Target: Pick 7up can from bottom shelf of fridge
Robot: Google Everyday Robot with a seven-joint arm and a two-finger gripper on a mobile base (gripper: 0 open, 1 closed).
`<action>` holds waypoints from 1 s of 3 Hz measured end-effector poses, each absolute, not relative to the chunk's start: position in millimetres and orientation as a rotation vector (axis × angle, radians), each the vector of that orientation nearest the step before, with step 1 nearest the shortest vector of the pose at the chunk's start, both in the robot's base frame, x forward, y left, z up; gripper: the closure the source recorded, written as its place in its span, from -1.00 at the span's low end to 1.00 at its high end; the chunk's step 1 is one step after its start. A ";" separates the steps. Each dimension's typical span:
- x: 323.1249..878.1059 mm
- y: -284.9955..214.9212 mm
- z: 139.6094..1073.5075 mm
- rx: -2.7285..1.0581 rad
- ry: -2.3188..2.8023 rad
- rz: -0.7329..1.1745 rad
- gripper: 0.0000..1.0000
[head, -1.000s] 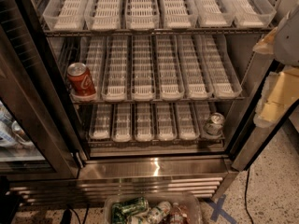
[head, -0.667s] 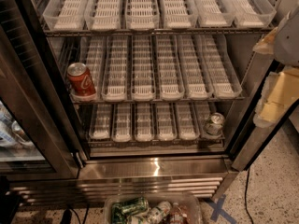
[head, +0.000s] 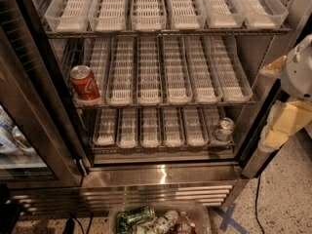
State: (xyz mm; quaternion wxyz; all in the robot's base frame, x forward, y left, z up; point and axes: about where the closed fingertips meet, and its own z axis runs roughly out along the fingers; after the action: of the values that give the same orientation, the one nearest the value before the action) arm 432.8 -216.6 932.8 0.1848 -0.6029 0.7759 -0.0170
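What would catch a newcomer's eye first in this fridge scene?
The red Coca-Cola can stands alone at the left of the middle shelf. The silvery 7up can sits at the right end of the bottom shelf, and the tool hangs outside the fridge, at the picture's right edge.

Gripper (head: pixel 286 120): right of 7up can (head: pixel 224 129), beyond fridge (head: pixel 161 174) frame; cut off by right edge, rest of arm cropped. 7up can: markings too faint to read, lower part veiled by clear tray wall. Clear bin (head: pixel 204 209) below can: cut by bottom edge, contents jumbled, labels unreadable. Top trays (head: pixel 148 6) far above can: rear ends cropped by top edge. Shapes behind glass door (head: pixel 14 140) far left of can: blurred, unidentifiable.
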 end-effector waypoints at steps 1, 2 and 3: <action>434.2 -212.3 887.4 -1.708 2.088 -0.054 -1.00; 434.2 -212.3 887.2 -1.707 2.088 -0.054 -1.00; 437.9 -212.2 870.1 -1.669 2.073 -0.035 -1.00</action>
State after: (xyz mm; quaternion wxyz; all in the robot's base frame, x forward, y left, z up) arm 437.9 -212.2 870.1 0.2376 -0.6090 0.7566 -0.0127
